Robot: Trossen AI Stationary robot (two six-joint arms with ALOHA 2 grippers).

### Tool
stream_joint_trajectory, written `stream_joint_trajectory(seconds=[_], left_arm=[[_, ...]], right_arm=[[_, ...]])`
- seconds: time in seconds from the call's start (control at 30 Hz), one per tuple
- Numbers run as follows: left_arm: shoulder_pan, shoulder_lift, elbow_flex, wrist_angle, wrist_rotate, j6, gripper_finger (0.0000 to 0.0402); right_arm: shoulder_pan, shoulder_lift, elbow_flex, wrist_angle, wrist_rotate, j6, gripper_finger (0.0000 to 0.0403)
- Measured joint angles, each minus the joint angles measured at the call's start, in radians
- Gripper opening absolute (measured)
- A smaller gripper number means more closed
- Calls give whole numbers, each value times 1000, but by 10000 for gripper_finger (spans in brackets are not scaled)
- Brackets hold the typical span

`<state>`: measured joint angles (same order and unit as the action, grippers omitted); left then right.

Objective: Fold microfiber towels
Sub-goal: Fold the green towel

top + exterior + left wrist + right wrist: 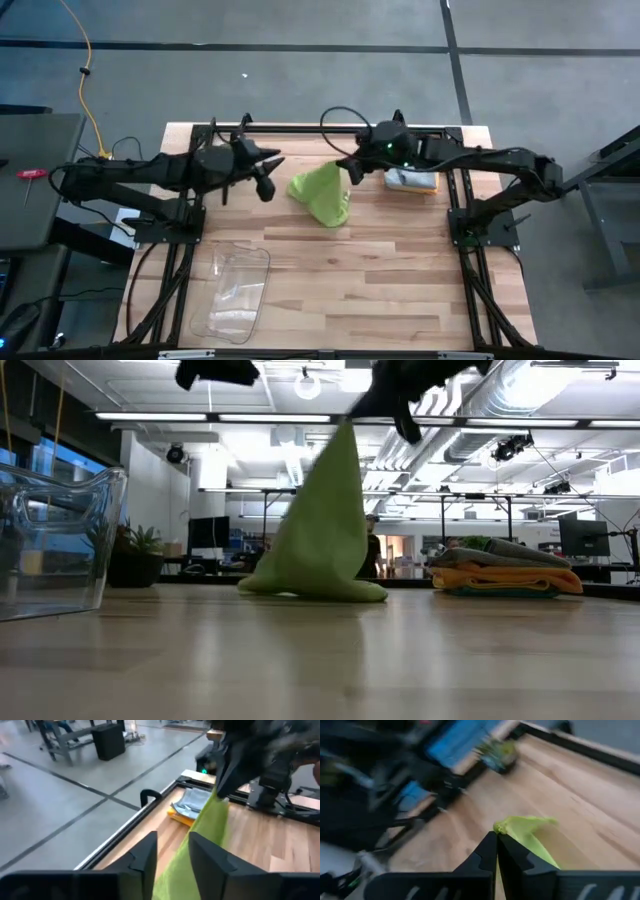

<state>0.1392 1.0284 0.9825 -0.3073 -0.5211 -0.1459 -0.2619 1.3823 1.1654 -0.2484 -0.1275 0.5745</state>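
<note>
On my pale butcher-block wooden bench (380, 290) a clear plastic bin (235, 290) lies near the front left corner, open and see-through. A small spiky green plant in a dark pot (498, 754) stands by the bench's black-framed edge (330, 127).

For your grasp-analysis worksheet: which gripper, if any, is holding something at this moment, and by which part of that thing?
The right gripper pinches the lime green towel by its top corner, its lower end resting on the table. The left gripper is open, holding nothing.
</note>
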Motion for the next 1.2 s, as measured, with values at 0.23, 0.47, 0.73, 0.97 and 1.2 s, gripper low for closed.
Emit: stream_joint_trajectory(seconds=[0.23,0.47,0.73,0.97,1.2], left_arm=[[84,35,0,73,302,-8,161],[104,121,0,196,544,-8,202],[104,237,-2,109,615,44,220],[105,287,-16,-101,611,97,220],[101,386,-162,144,612,-2,220]], right_arm=[[27,6,137,-66,-186,-229,0],[89,27,147,-64,-239,-278,0],[107,32,146,-183,-222,-261,0],[167,47,146,-518,-220,-235,0],[294,134,120,-580,-84,-192,0]])
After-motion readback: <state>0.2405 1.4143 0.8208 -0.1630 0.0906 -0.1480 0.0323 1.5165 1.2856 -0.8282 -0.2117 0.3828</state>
